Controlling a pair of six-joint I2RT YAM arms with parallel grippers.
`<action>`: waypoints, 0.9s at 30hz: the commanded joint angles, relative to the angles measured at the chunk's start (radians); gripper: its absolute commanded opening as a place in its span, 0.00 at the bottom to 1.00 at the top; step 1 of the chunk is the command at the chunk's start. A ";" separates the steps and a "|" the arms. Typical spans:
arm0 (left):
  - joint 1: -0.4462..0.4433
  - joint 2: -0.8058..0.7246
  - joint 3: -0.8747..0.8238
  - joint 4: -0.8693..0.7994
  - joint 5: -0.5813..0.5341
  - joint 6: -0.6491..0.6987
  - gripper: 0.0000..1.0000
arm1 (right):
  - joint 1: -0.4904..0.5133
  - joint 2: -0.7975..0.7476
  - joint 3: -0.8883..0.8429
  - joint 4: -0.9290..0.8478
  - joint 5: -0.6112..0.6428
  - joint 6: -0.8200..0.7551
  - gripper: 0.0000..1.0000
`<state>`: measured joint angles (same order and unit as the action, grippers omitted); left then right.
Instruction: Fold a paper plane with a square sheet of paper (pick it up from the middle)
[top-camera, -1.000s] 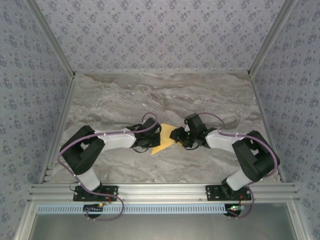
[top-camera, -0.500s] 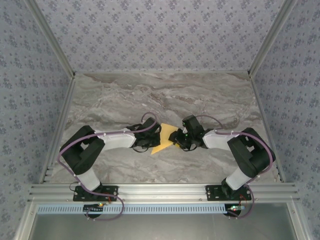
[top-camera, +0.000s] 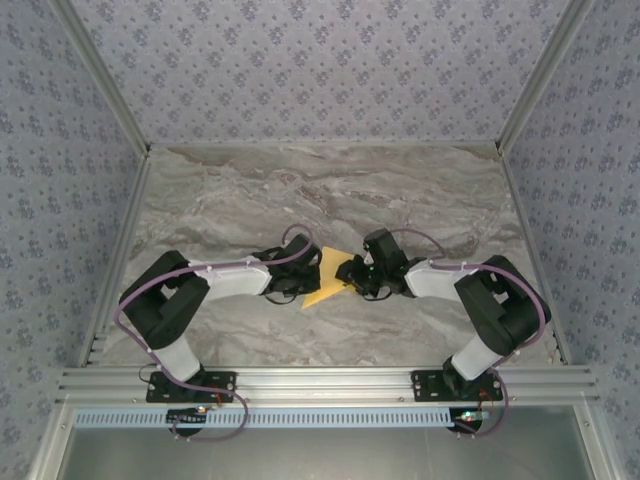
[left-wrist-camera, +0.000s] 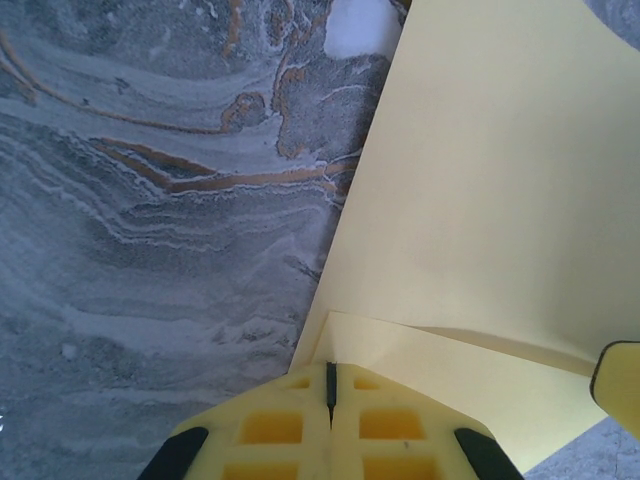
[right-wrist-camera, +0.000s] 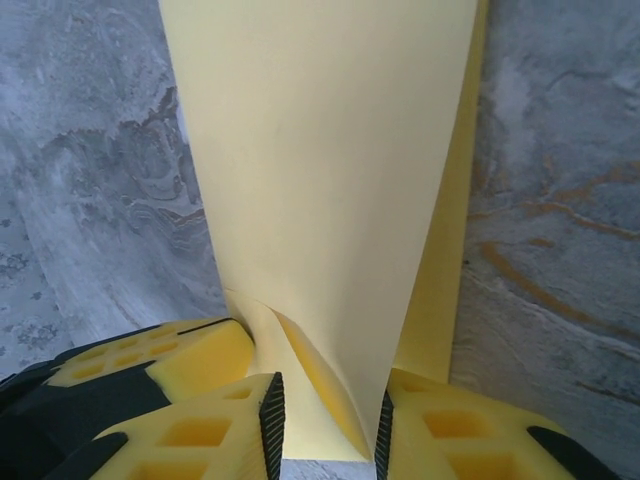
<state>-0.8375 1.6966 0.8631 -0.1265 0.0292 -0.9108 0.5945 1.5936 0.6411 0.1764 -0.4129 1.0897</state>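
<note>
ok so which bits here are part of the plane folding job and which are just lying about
In the job: sheet of paper, partly folded; left claw, shut at its edge; right claw, jaws either side of a fold.
Just there: marble table; patterned walls; metal rail.

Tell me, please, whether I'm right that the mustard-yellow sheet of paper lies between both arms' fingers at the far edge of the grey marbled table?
Not quite. The mustard-yellow sheet of paper lies between the left fingers and right fingers, but near the middle of the grey marbled table, not its far edge; the top external view shows this.
</note>
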 joint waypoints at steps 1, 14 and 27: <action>0.005 0.010 -0.015 -0.007 0.009 -0.004 0.03 | 0.007 0.027 0.002 0.056 -0.027 0.038 0.30; 0.009 -0.182 -0.052 0.014 -0.002 0.083 0.46 | -0.005 0.008 -0.007 0.016 0.003 0.103 0.00; -0.055 -0.416 -0.208 0.177 -0.018 0.378 0.77 | 0.028 -0.099 0.099 -0.294 0.108 0.092 0.00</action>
<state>-0.8642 1.3163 0.6697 -0.0101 0.0319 -0.6411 0.6075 1.5101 0.6945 -0.0261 -0.3420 1.1790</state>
